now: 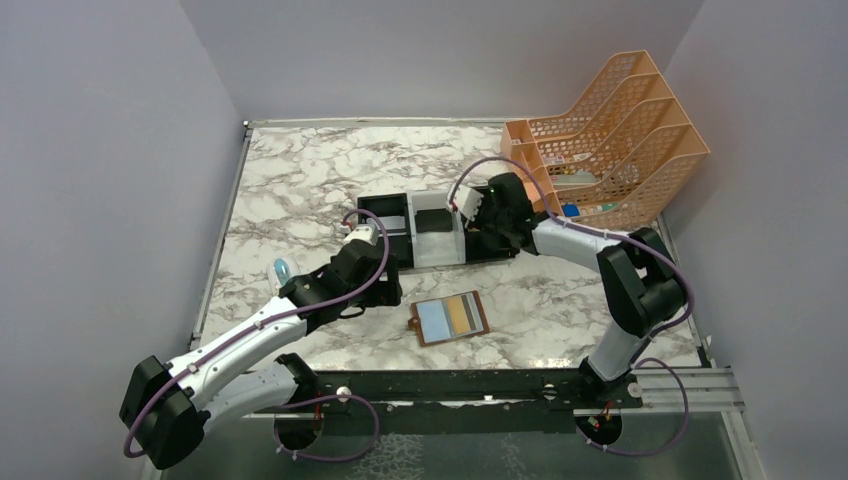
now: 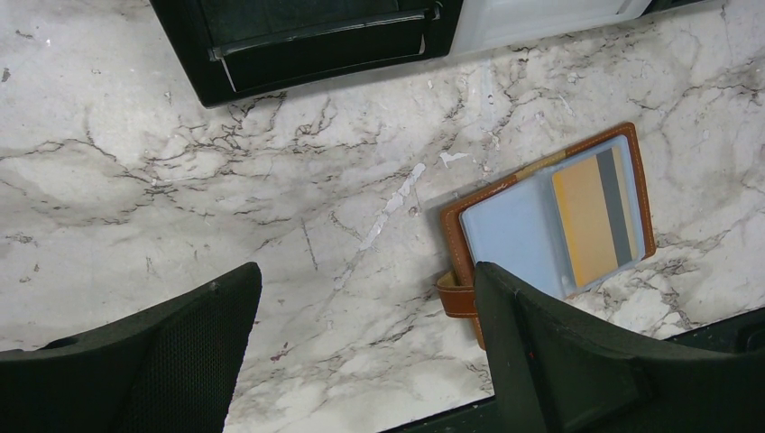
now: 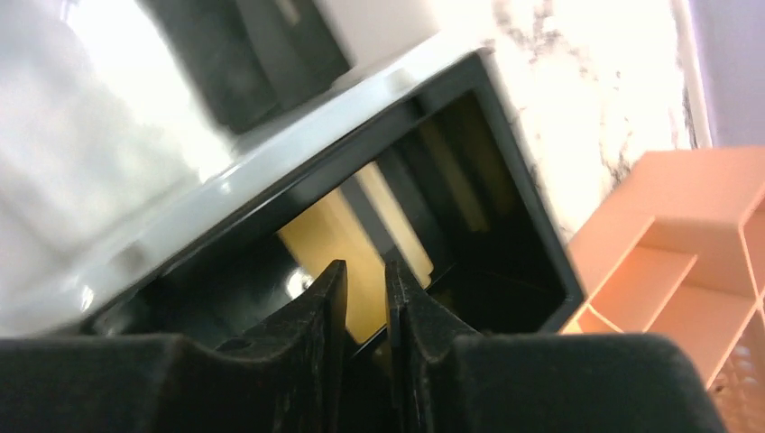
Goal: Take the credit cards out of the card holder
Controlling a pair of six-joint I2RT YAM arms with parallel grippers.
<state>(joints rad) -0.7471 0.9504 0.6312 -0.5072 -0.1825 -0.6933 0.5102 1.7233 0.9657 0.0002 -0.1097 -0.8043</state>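
**Card in tray**

My left jaws gape empty over the bench (image 1: 300,180); my right jaws, narrowly apart, hang over a gold-tan card (image 3: 338,262) at the tray's (image 1: 436,255) three-o'clock end. The card holder (image 1: 450,317) lies open at its six o'clock, one credit card (image 2: 591,216) inside.

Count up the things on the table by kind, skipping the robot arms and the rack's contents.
Card holder: 1
Tray: 1
Credit cards: 2, one in the holder, the other in the tray
Orange file rack: 1
Small blue item: 1
Total: 6
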